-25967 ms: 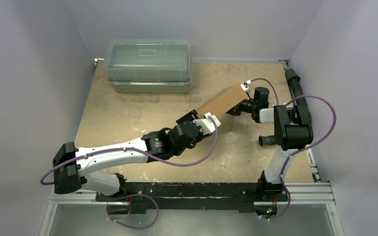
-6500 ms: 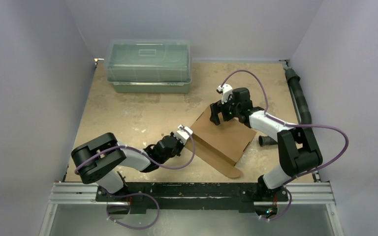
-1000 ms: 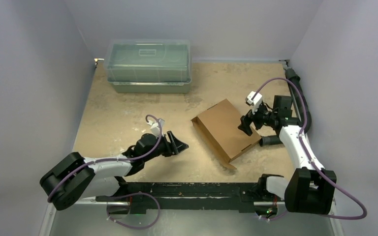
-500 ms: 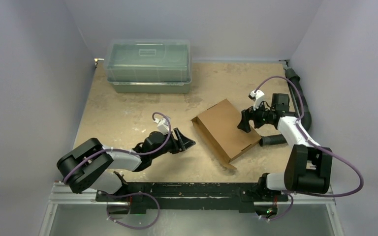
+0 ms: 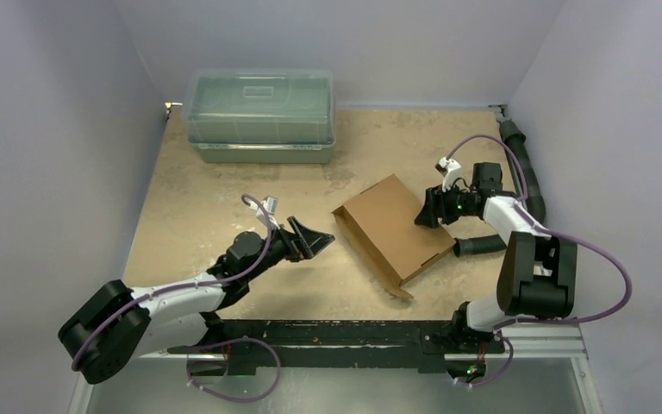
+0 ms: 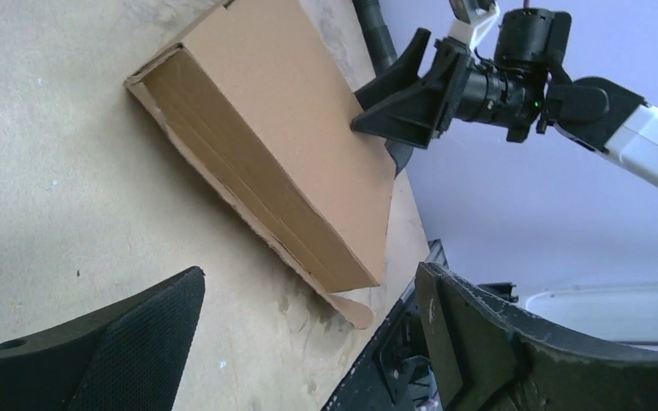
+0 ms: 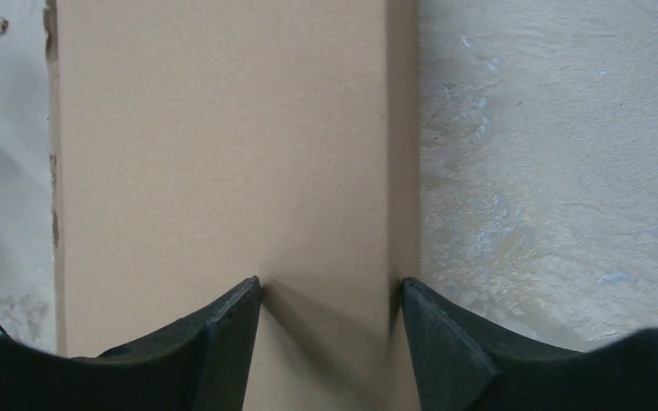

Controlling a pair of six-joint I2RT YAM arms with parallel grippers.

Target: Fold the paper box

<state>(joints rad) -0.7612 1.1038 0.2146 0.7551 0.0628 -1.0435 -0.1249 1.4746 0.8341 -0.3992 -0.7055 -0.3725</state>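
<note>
The paper box (image 5: pixel 392 226) is a shallow brown cardboard mailer that lies open along its left side and flat on the table, right of centre. A small flap sticks out at its near corner (image 6: pixel 353 310). My left gripper (image 5: pixel 319 241) hovers just left of the box, open and empty; in the left wrist view (image 6: pixel 308 300) the box (image 6: pixel 283 128) lies ahead of its wide-spread fingers. My right gripper (image 5: pixel 423 214) is at the box's far right edge. Its fingertips (image 7: pixel 240 300) straddle the box's edge, one on the lid (image 7: pixel 223 145) and one against the side wall, jaws apart with nothing clasped between them (image 7: pixel 331 291).
A clear greenish lidded bin (image 5: pixel 261 116) stands at the back left. A black ribbed hose (image 5: pixel 521 168) runs along the right table edge, with one end (image 5: pixel 481 246) lying by the box's right corner. The arms' mounting rail (image 5: pixel 353 332) borders the near edge.
My left gripper has opened wider, and its arm has lowered and swung slightly away from the box. The right gripper's jaws have opened while staying at the box's right edge.
</note>
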